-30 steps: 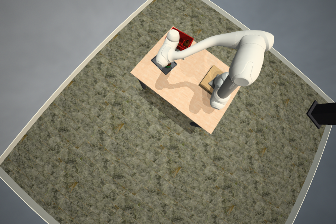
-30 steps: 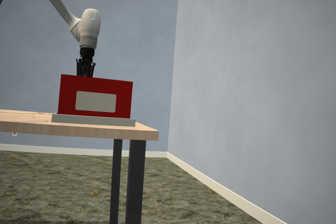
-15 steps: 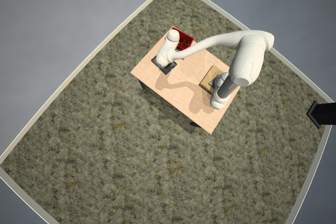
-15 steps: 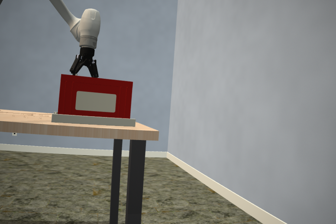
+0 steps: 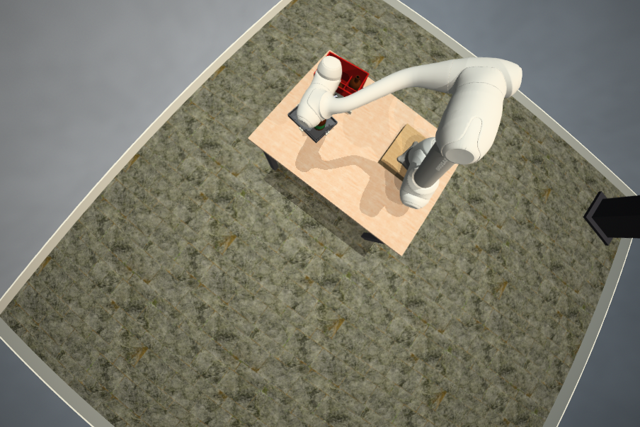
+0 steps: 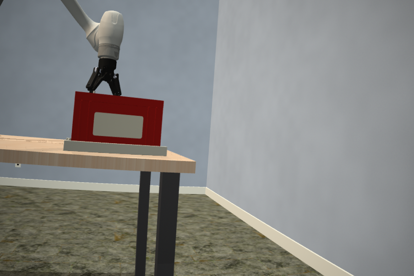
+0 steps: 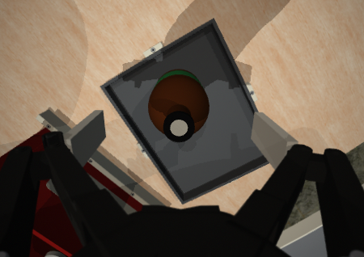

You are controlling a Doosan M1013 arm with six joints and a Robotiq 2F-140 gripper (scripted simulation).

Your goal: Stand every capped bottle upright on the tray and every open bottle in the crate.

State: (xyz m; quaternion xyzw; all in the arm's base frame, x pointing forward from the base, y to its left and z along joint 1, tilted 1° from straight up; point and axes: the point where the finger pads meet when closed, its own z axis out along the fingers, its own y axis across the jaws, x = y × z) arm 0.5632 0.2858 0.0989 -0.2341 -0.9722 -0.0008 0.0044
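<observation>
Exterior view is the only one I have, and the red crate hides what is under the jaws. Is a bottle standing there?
Observer: Yes. In the wrist view a brown bottle stands upright inside the dark tray, seen from straight above.
Operator: Does it have a cap?
Observer: A pale disc closes its mouth, so it looks capped.
Operator: Do the jaws touch it?
Observer: No. The gripper is open, its pads far to either side of the neck.
</observation>
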